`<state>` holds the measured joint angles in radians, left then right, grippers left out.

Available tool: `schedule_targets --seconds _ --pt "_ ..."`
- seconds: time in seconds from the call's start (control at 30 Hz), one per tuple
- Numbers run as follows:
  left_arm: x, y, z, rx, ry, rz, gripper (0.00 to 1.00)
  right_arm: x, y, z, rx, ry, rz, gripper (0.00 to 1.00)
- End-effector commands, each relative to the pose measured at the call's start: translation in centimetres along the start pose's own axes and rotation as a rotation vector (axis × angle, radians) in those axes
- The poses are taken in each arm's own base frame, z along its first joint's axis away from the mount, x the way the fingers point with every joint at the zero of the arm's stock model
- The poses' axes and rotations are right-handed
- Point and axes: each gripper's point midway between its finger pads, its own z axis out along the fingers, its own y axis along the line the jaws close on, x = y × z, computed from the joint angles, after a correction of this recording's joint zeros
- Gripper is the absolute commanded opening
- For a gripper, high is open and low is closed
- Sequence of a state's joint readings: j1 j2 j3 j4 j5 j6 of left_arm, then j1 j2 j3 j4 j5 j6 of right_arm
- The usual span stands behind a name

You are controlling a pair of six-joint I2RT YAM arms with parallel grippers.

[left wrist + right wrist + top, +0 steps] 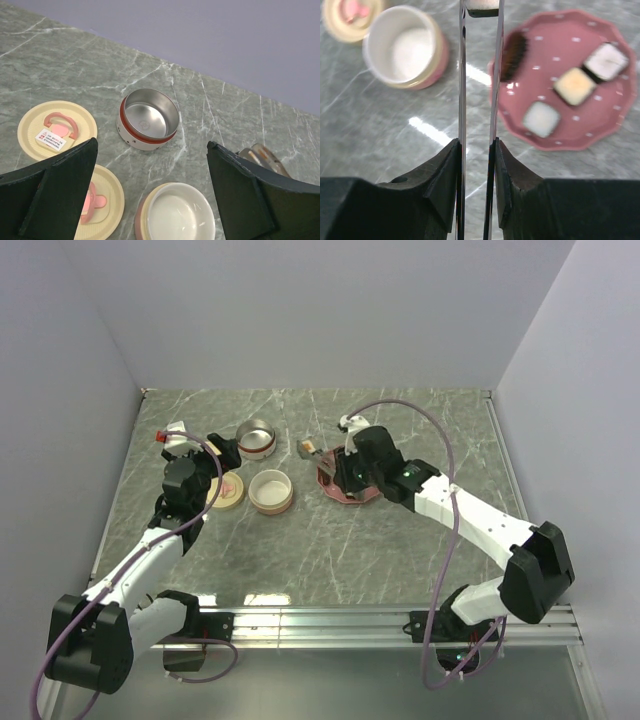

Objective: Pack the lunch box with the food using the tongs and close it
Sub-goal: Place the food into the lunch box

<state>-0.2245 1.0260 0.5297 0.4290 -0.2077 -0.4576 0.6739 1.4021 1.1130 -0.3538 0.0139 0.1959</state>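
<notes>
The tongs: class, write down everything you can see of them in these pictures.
The tongs are two long, thin, shiny grey metal arms. They run close together and nearly parallel, straight out from the right gripper, whose black fingers squeeze them from both sides. Their tips pinch a white-and-dark food piece, held just beside the edge of the pink plate. Their joined end is hidden.
</notes>
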Motion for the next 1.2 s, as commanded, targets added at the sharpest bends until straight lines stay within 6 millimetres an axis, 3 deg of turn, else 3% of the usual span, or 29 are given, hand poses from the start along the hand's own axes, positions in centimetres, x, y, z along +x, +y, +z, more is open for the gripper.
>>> schedule_targets --seconds 0.0,0.17,0.4,0.73,1.17 --pt "-1.3 -0.4 0.5 0.006 -0.042 -0.015 0.98 -4.5 4.5 -2.1 -0.164 -0.142 -0.061 0.25" --pt "-1.1 -0.4 0.9 0.004 -0.029 -0.012 0.98 -3.5 7.5 -3.1 -0.252 -0.132 -0.126 0.25" --pt "-0.9 -0.5 1.0 0.006 -0.023 -0.012 0.98 -1.3 8.8 -2.9 -0.276 -0.093 -0.159 0.25" --pt "-1.0 -0.7 0.8 0.016 -0.024 -0.013 0.98 0.2 9.3 -0.7 -0.262 -0.017 -0.181 0.28" --pt "-0.9 -0.7 0.9 0.02 -0.022 -0.012 0.98 -0.3 9.3 -0.2 -0.248 -0.022 -0.19 0.49"
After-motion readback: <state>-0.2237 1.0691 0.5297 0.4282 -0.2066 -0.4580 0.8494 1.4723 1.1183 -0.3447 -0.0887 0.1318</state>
